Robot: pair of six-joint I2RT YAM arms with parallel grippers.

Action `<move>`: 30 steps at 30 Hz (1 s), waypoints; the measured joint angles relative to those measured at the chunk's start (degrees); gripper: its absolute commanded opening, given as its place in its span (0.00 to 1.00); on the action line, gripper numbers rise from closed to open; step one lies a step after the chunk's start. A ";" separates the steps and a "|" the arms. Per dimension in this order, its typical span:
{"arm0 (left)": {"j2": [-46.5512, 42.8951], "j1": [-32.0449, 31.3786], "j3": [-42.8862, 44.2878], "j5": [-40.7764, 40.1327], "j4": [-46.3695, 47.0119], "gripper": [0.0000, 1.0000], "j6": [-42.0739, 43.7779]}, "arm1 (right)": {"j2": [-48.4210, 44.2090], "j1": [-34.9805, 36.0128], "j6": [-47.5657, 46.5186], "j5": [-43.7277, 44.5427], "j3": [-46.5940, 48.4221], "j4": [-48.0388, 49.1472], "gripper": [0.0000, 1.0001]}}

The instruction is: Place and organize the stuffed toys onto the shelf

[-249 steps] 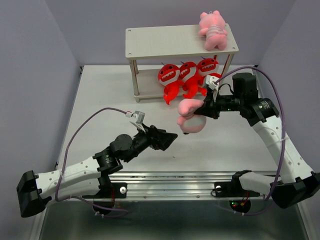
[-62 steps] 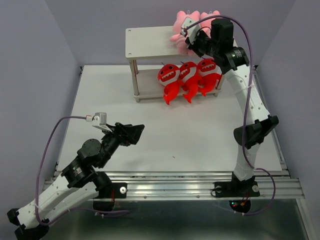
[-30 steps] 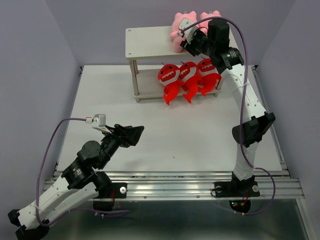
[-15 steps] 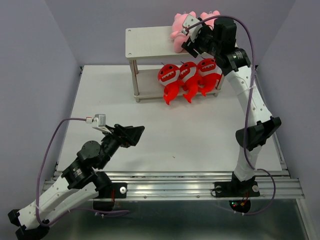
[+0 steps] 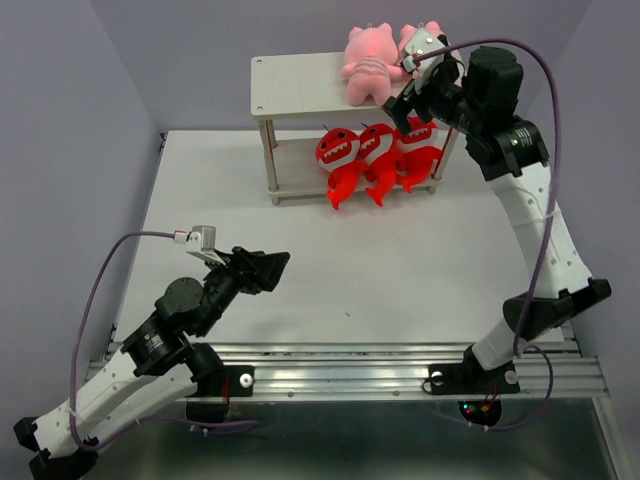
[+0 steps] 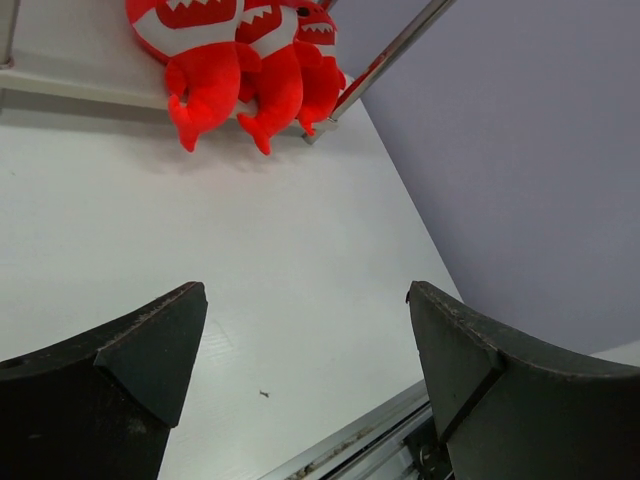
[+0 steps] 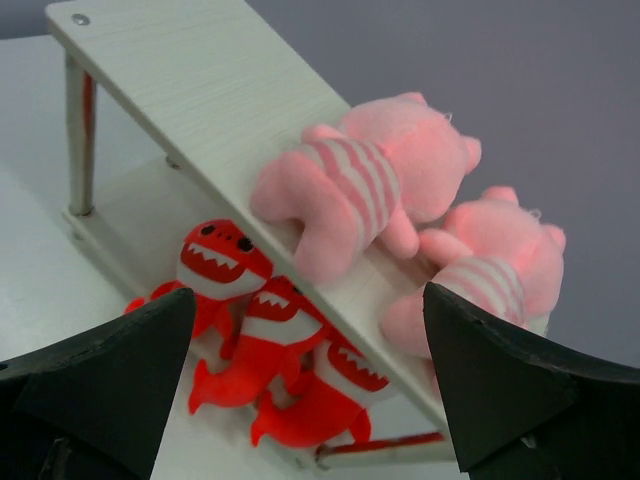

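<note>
Top view with two wrist views. The right pincer [image 7: 308,295] is spread wide and holds nothing. It hangs at the right end of the shelf [image 5: 300,85], higher than the top board and apart from the toys.

Straight ahead of this pincer, framed between its fingers [image 7: 100,380], two pink striped toys lie belly-down on the top board, side by side and touching. The nearer pink toy [image 7: 350,195] shows whole. The farther pink toy [image 7: 490,265] lies toward the right finger, which cuts off its lower end. In the top view only its head shows above the wrist; the rest is hidden behind the arm.

Below and ahead of the same pincer, three red monsters [image 7: 270,320] sit in a row on the lower board, pressed together, legs hanging over the front edge. From above, the right pincer covers part of the one at the right end of the row. Whether their feet reach the bench [image 5: 300,250] cannot be told.

The left pincer [image 6: 306,290] also gapes wide and empty, over the near left part of the bench and well apart from the shelf. The red row lies far ahead of it and to its left, the heads cut off by the upper edge of its wrist view. The top board and the pink toys fall outside that view.
</note>
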 measured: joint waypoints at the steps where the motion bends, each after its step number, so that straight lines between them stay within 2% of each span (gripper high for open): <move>1: 0.24 0.00 0.46 -0.15 -0.26 0.96 0.42 | -2.97 0.00 1.64 0.24 -3.19 0.46 1.00; 6: 0.96 0.00 3.15 -1.53 -1.38 0.99 3.21 | -20.48 -1.70 10.08 1.84 -21.88 1.46 1.00; 12: 1.22 0.00 4.70 -4.13 -2.32 0.99 5.31 | -36.09 -8.63 18.12 8.02 -45.53 2.29 1.00; 17: 3.21 0.00 7.04 -7.08 -4.26 0.99 6.91 | -41.07 -12.39 25.00 16.00 -58.69 1.51 1.00; 19: 3.98 0.00 7.58 -7.96 -4.63 0.99 7.61 | -42.25 -13.11 29.90 23.85 -63.98 1.38 1.00; 24: 5.44 0.00 8.11 -9.64 -5.16 0.99 8.90 | -41.48 -13.14 37.94 38.88 -70.05 1.22 1.00; 27: 6.36 0.00 8.13 -10.34 -5.14 0.99 9.35 | -41.33 -13.16 40.50 45.59 -72.78 1.42 1.00; 30: 7.63 0.00 8.13 -10.91 -5.18 0.99 9.75 | -41.94 -13.16 41.07 48.68 -74.25 2.38 1.00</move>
